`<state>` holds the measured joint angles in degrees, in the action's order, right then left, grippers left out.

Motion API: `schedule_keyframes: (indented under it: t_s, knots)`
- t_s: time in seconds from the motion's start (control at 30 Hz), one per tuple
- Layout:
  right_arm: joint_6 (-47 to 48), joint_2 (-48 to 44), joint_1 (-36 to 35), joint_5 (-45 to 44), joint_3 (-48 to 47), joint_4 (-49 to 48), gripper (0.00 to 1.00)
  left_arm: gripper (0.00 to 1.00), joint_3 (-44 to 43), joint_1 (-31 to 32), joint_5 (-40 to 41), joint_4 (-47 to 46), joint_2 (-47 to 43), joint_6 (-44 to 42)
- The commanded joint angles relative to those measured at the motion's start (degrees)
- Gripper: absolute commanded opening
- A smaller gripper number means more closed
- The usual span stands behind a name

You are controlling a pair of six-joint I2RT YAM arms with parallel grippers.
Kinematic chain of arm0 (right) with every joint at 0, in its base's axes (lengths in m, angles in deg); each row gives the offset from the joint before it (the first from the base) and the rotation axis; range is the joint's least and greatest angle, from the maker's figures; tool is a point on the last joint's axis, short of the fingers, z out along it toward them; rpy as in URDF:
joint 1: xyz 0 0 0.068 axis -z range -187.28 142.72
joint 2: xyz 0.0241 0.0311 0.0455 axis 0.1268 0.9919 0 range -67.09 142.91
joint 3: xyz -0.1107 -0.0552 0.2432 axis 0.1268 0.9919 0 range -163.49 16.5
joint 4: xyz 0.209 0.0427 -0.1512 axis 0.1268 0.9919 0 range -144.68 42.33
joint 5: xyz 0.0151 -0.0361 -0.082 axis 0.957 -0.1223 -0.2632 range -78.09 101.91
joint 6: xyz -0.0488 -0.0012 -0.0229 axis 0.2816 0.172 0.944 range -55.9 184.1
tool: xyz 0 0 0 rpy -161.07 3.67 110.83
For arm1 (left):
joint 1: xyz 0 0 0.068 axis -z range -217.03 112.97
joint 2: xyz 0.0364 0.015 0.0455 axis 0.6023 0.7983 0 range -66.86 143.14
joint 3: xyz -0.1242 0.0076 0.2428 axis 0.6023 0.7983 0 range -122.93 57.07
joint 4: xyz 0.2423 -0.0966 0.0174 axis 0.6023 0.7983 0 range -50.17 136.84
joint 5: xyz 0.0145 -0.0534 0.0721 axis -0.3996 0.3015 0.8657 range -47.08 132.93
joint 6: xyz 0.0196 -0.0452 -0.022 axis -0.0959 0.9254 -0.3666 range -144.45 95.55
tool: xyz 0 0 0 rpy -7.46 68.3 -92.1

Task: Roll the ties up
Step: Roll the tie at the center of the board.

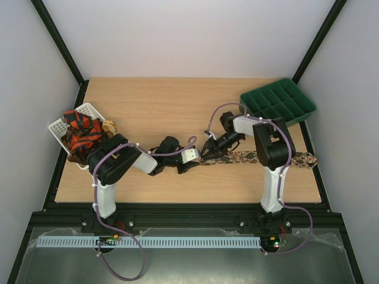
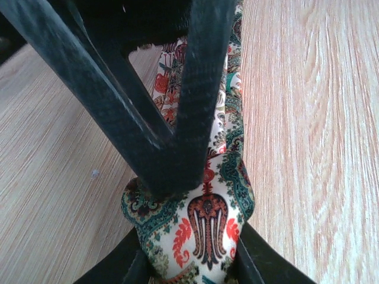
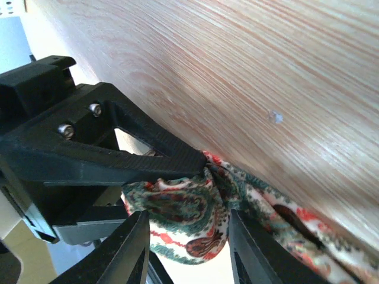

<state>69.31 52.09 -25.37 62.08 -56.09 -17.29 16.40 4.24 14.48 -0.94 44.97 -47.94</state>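
Left pincer (image 2: pixel 190 248): clamped on the bunched end of the floral tie (image 2: pixel 228 148).
Right pincer (image 3: pixel 186 222): fingers straddle that same bunch; whether they grip it, I cannot tell.
Tie's place: flat on the desk (image 1: pixel 166 106), from where the grippers meet, under the right arm, to the desk's right edge.
Tie's long axis: left to right, free end pointing at the desk's right edge.
Basket (image 1: pixel 56 127): far left, holding red-orange and black ties (image 1: pixel 80 133).

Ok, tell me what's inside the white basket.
Red-orange and black patterned ties heaped in the white basket; the left arm covers its near end, and anything under the heap is hidden.
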Motion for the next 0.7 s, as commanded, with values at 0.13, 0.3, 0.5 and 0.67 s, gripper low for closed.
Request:
schedule_keyframes:
  t_s: [0.13,0.3,0.5,0.67]
  knots:
    - [-4.7,-6.7,-0.1,-4.0,1.9,4.5,0.40,0.26,-0.5,0.5,3.1,7.0,0.6,-1.7]
    - [-5.6,-5.1,-1.3,-3.2,2.1,3.0,0.40,0.27,-0.8,0.6,3.4,8.3,0.8,-2.2]
    - [-5.4,-1.2,-1.5,-5.3,0.9,1.4,0.19,0.29,-1.3,0.7,3.5,9.4,0.8,-2.4]
    - [-4.2,0.8,-1.1,-9.1,1.1,1.5,0.01,0.36,-1.2,0.7,2.8,9.1,0.3,-2.2]
